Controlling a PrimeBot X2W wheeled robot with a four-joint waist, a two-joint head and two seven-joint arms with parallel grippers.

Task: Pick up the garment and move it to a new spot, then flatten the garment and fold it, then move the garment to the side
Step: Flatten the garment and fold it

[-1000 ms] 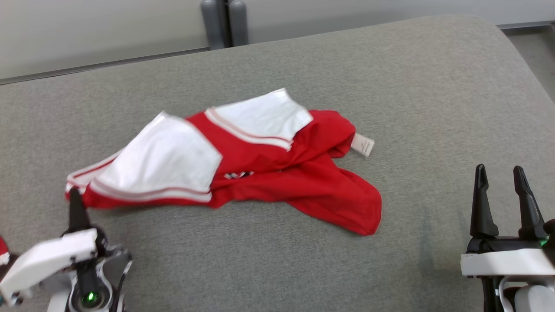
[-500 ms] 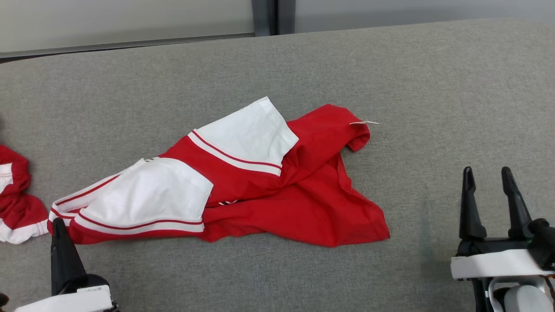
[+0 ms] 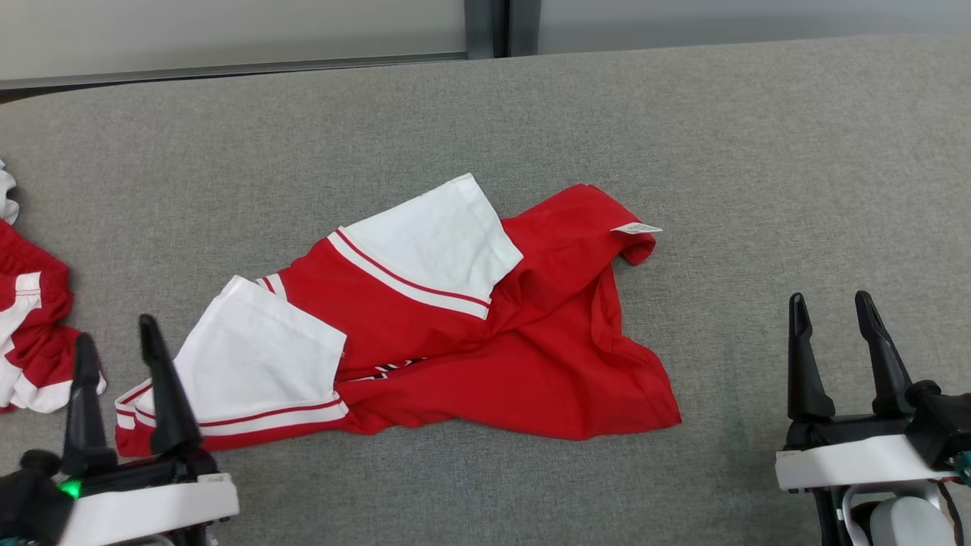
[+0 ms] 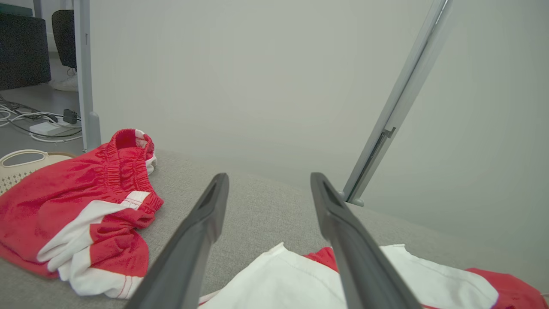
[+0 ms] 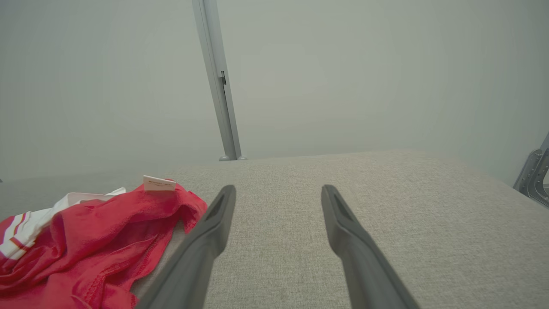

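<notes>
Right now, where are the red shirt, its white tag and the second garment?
red shirt (image 3: 531,364): head view, red body.
white tag (image 3: 636,227): head view, its middle.
second garment (image 4: 64,189): left wrist view, red cloth.

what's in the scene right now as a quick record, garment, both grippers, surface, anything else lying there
garment: red and white shirt, crumpled, not folded, lying mid-surface
label: white tag sticking out at the shirt's far right corner
left gripper: left gripper open, at the near-left end of the white sleeve
right gripper: right gripper open, apart from the shirt, to its right
other cloth: second red and white garment bunched at the left edge
surface: grey padded fabric
</notes>
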